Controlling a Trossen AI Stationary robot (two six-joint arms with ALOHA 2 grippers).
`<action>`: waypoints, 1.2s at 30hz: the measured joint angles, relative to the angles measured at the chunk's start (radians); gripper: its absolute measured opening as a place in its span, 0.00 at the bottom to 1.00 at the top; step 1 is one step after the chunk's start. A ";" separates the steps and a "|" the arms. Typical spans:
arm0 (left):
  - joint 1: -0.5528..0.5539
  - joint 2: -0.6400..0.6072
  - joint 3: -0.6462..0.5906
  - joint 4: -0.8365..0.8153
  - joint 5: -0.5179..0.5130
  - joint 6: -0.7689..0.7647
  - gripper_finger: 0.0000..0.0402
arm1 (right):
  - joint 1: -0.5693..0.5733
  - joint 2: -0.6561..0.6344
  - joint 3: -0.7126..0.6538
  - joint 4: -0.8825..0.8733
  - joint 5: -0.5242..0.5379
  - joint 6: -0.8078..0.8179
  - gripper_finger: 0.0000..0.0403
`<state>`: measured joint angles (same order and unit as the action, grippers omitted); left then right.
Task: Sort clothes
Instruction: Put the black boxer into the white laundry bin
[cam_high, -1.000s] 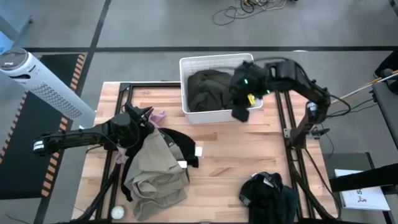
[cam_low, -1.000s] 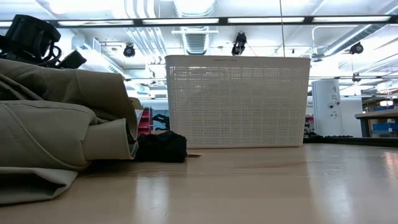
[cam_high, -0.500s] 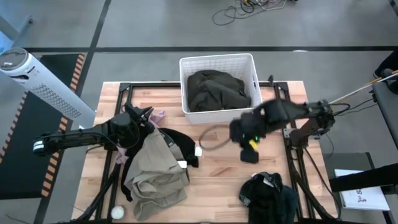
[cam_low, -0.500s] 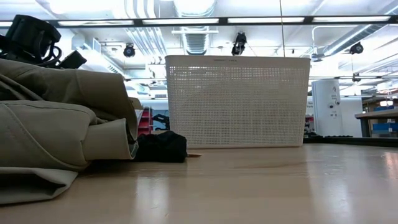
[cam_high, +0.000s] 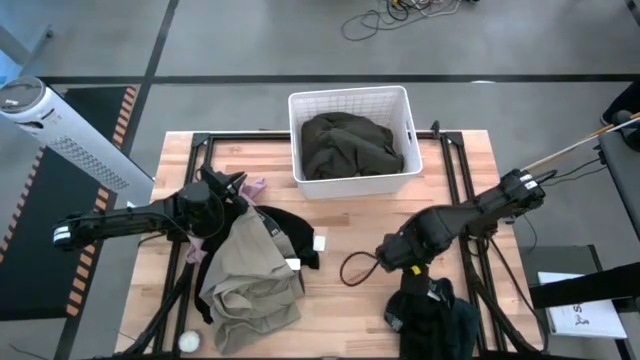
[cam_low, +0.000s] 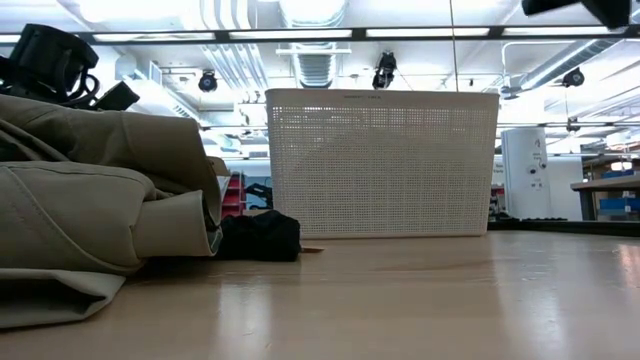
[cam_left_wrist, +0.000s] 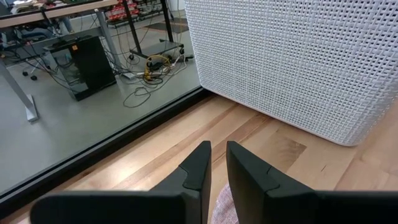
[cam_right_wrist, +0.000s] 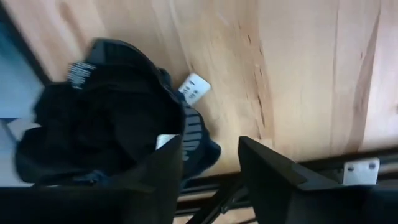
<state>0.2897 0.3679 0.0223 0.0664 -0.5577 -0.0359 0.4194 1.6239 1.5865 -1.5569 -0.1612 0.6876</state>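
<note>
A dark olive garment (cam_high: 345, 145) lies inside the white basket (cam_high: 298, 100). A beige garment (cam_high: 250, 275) lies heaped at the near left, partly on a black garment (cam_high: 298, 232). A small pink garment (cam_high: 256, 186) lies by my left gripper (cam_high: 232, 188), which is shut; pink cloth (cam_left_wrist: 222, 208) shows under its fingers, and I cannot tell if it touches them. A dark navy and black heap (cam_high: 432, 312) lies at the near right edge. My right gripper (cam_high: 390, 262) is open and empty, just above and beside that heap (cam_right_wrist: 106, 124).
The basket (cam_low: 380, 165) stands at the far middle of the table. A black metal frame (cam_high: 455, 190) runs along the table's right side. A cable loop (cam_high: 355, 268) hangs by the right arm. A small round white object (cam_high: 188, 342) sits at the near left corner.
My right gripper has gone from over the basket's right rim toward the table's near edge, ending by the dark heap. The olive garment stays in the basket.
</note>
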 joint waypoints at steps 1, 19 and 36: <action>0.000 0.000 0.000 0.000 0.000 0.000 0.09 | 0.001 0.001 -0.018 0.002 0.000 0.006 0.38; 0.000 0.000 0.000 0.000 0.000 0.000 0.09 | -0.001 0.001 -0.365 0.319 -0.179 -0.047 0.54; 0.000 0.000 0.000 0.000 0.000 0.000 0.09 | -0.001 0.001 -0.487 0.433 -0.223 -0.069 0.04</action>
<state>0.2897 0.3679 0.0223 0.0662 -0.5579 -0.0357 0.4187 1.6245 1.0996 -1.1239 -0.3843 0.6183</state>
